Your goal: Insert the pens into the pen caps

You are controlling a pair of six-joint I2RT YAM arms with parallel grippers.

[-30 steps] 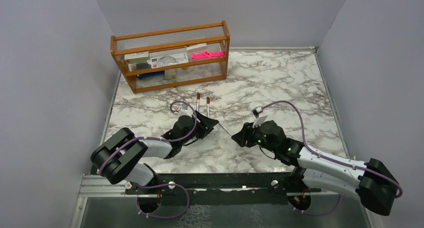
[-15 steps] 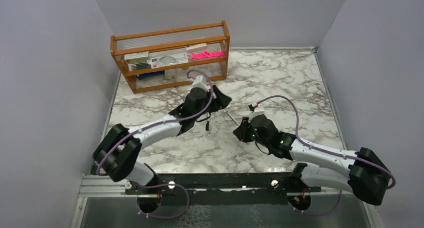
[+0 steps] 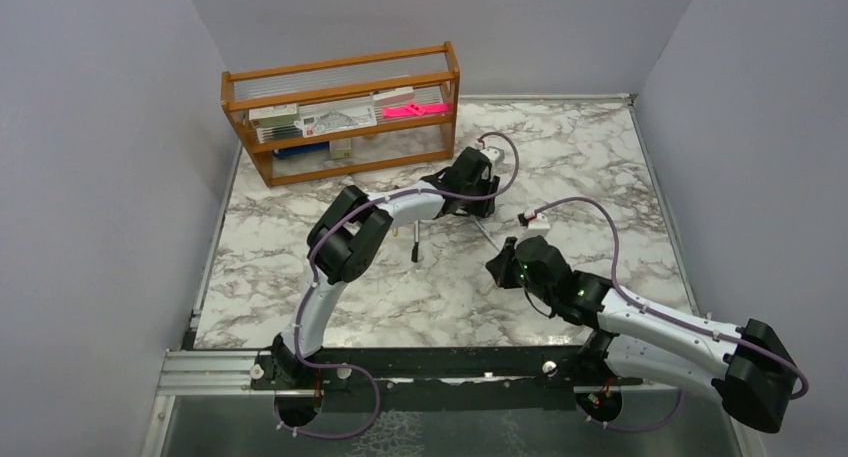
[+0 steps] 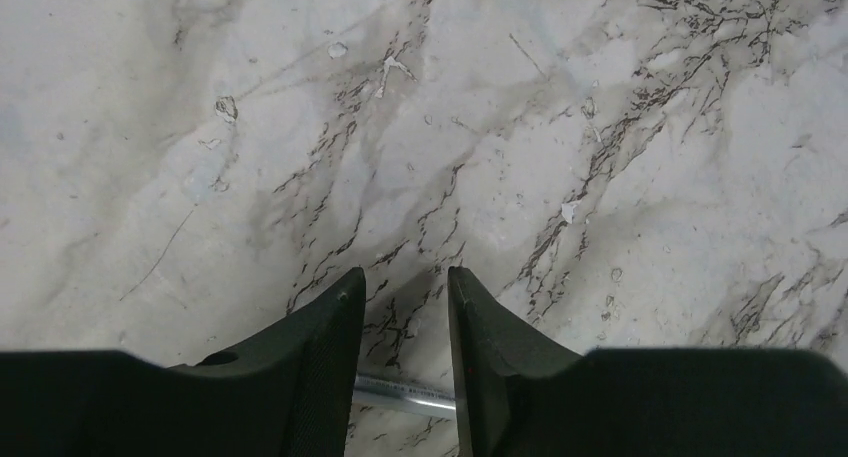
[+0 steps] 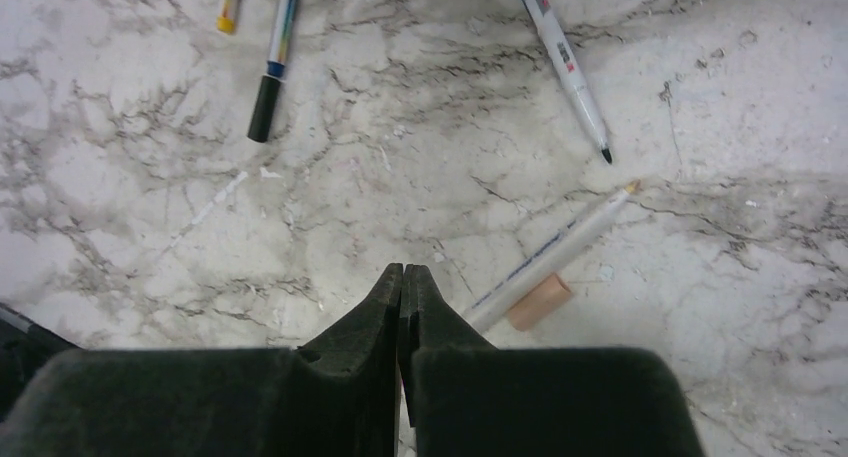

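Note:
My left gripper (image 3: 472, 199) reaches far out over the marble table (image 3: 560, 157). In the left wrist view it (image 4: 400, 275) is open, and a silver-grey pen barrel (image 4: 405, 395) lies crosswise under the gap, deep between the fingers. My right gripper (image 3: 498, 264) is shut (image 5: 403, 269) with its tips well above the table. Right of it lies a white pen (image 5: 560, 247) with a pale peach cap (image 5: 538, 303) beside it. Farther off are a white marker with a black tip (image 5: 565, 62), a pen with a black cap (image 5: 270, 72) and a yellow-ended pen (image 5: 228, 7).
A wooden shelf rack (image 3: 340, 112) with boxed stationery and a bright pink item (image 3: 412, 108) stands at the back left. A dark-ended pen (image 3: 415, 239) lies near the left arm's elbow. Grey walls close in the table on three sides.
My left arm has swung from the near left out to the far middle of the table. My right gripper has shifted slightly right and closed.

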